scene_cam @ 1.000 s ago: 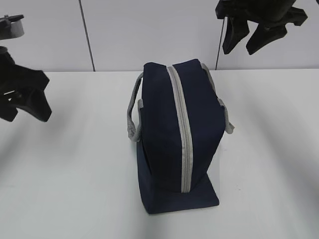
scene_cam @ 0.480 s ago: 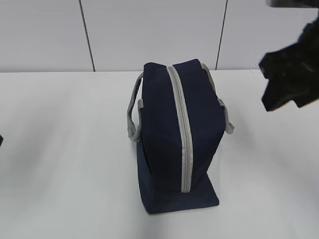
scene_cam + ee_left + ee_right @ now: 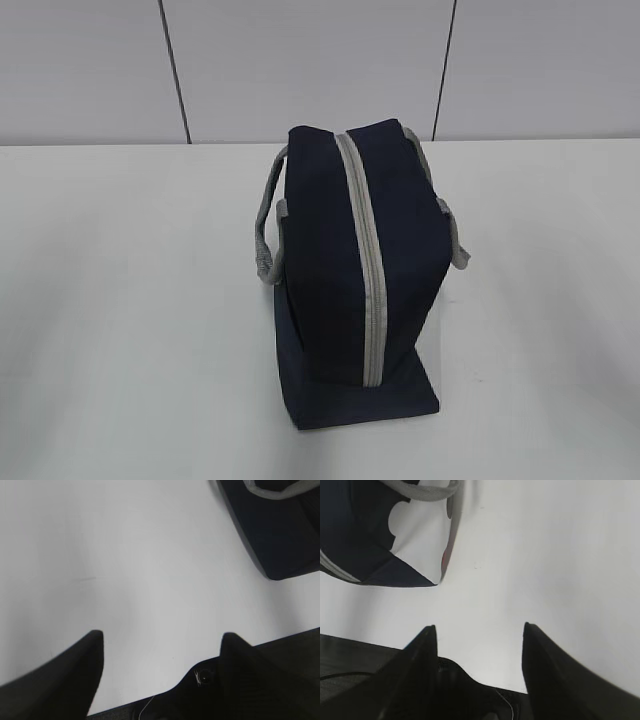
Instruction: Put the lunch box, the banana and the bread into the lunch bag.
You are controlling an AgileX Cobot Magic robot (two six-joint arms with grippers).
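- Standing upright in the middle of the white bench (image 3: 120,330): the lunch bag (image 3: 325,260), its grey zipper (image 3: 366,260) running along the top ridge and looking closed end to end.
- Hanging slack at each side of the bag: grey strap handles (image 3: 265,235).
- Showing nowhere in any view: lunch box, banana, bread. Judging they are sitting inside the zipped bag, though this cannot be confirmed from outside.
- Hovering over bare bench near its front edge, left pincer (image 3: 162,645): jaws standing apart, nothing between them. A corner of the bag is showing at the upper right of the left wrist view.
- Hovering likewise, right pincer (image 3: 479,630): jaws apart and empty, with the bag's lower corner and a handle loop at the upper left of its view.
- Neither pincer is appearing in the exterior view; both are sitting well clear of the bag.
- Judgement on step: packing looks finished, or at its very end.
- Next move, if any, is calling only for keeping both arms parked without nudging the bag.
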